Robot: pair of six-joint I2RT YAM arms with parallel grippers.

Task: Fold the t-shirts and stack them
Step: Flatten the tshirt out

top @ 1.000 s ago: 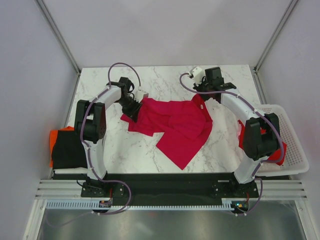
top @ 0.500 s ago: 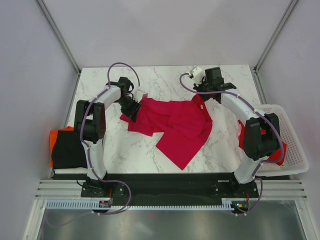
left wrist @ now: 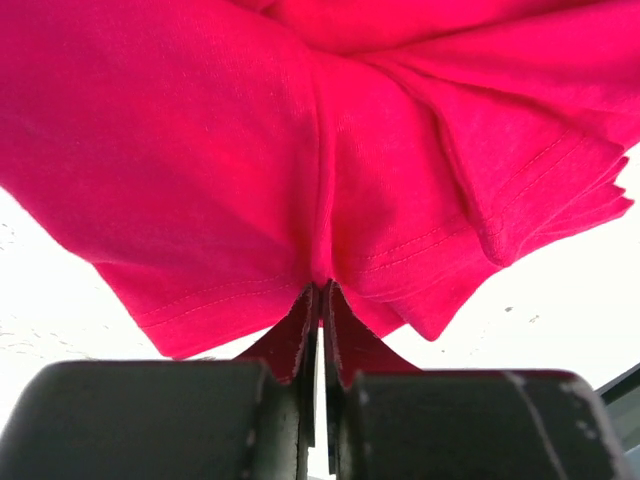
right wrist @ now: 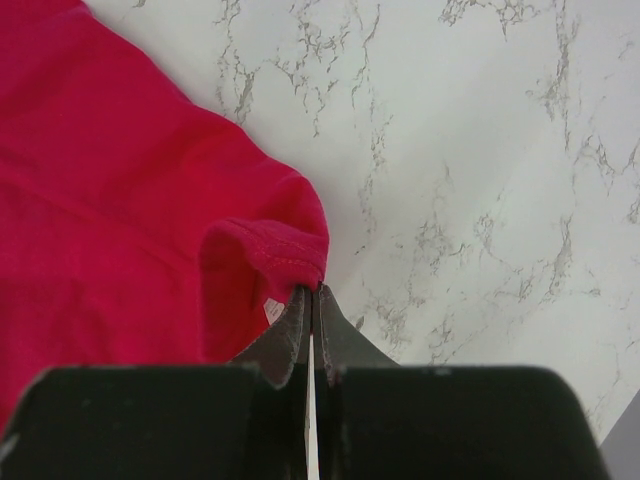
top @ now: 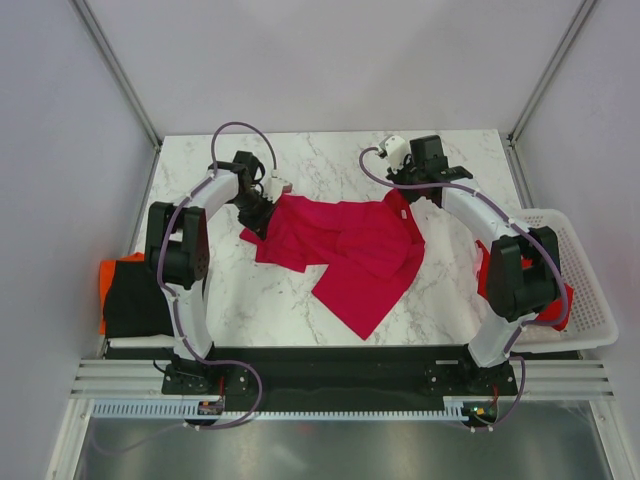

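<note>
Newly closed, the left gripper [left wrist: 320, 300] pinches the crimson-pink t-shirt [top: 350, 250], apparently its hem; the right gripper [right wrist: 313, 300] clamps another edge.

A white marble-patterned surface [top: 330, 160] with grey veins filled the middle of the enclosure; the same veining showed close up in the right wrist view [right wrist: 480, 150]. A white plastic lattice basket [top: 592, 300] sat at the surface's right edge. Pale walls [top: 330, 60] closed the back and sides, with slanted metal posts [top: 115, 70] in the corners. Along the near edge ran a black base plate [top: 330, 365], a white slotted cable duct [top: 330, 408] and a grey metal sheet [top: 330, 450].
</note>
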